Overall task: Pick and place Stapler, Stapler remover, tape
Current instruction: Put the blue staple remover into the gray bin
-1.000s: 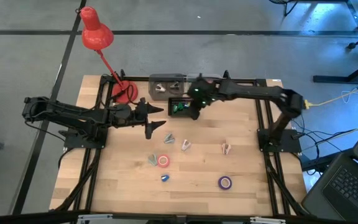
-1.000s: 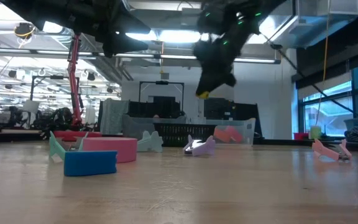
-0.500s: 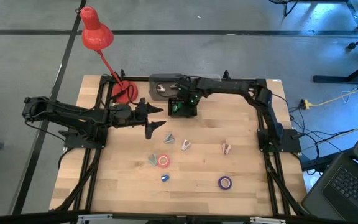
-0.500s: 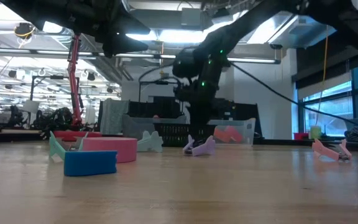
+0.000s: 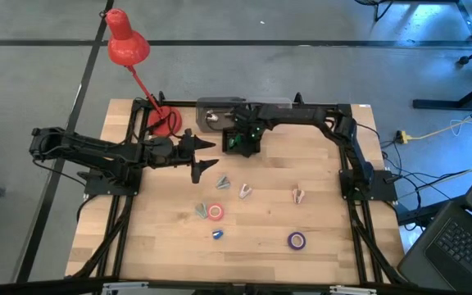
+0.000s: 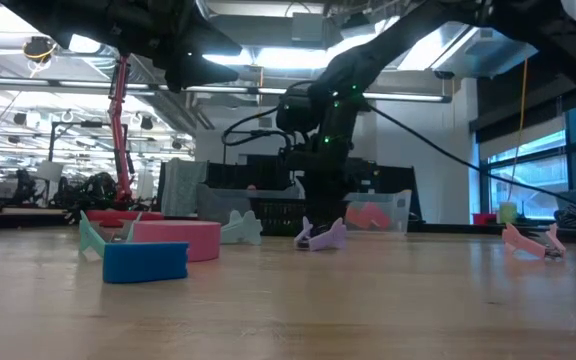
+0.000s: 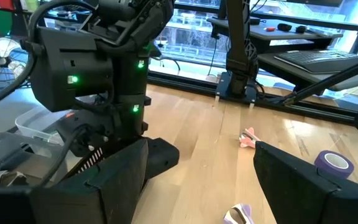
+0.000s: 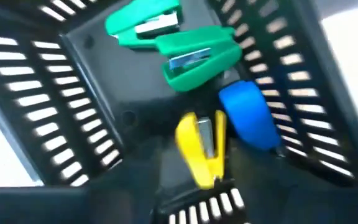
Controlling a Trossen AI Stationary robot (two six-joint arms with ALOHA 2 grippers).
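Note:
A black slotted basket (image 5: 239, 142) stands at the table's far middle. It holds two green staplers (image 8: 173, 43), a blue one (image 8: 247, 115) and a yellow stapler (image 8: 202, 146). My right gripper (image 5: 247, 135) is lowered into the basket, with the yellow stapler straight ahead of it; whether it touches the stapler I cannot tell. My left gripper (image 5: 201, 161) is open and empty, hovering left of the basket. A red tape roll (image 5: 215, 211) and a purple one (image 5: 296, 240) lie flat on the table.
Small claw-like staple removers lie at mid-table (image 5: 222, 183), (image 5: 244, 192), (image 5: 201, 211), with a pink one (image 5: 298, 195) to the right. A small blue piece (image 5: 217, 234) lies near the front. A clear bin (image 5: 220, 111) and a red lamp (image 5: 127, 45) stand at the far edge.
My right gripper has come down from above the table into the black basket, shifting a little toward the table's left. The yellow thing that showed at its tip came down with it. My left arm has kept still.

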